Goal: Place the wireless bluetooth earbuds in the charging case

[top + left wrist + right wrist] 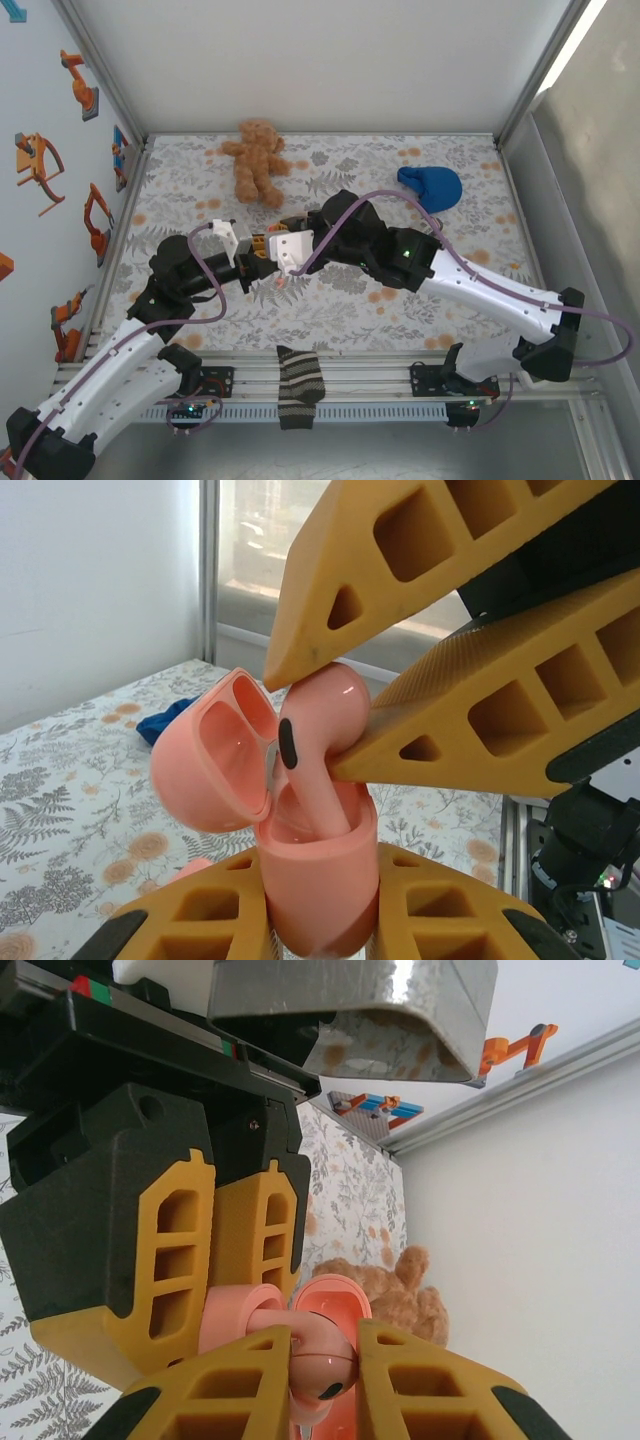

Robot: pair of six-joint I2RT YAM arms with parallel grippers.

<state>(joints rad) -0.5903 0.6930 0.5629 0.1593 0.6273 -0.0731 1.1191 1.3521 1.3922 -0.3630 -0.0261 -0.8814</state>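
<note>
Floral tabletop [60, 830] behind near-upright earbud [320, 740], stem down in charging case [320, 890]

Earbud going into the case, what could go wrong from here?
1. The right gripper pinches the earbud by its rounded head, and the stem seems to enter the charging case at a tilt. Pushing on could jam it or pop it loose.
2. The left gripper clamps only the case's smooth lower half, so that push might twist or slide it.
3. The open lid stands right beside the right gripper and could get knocked.
</note>
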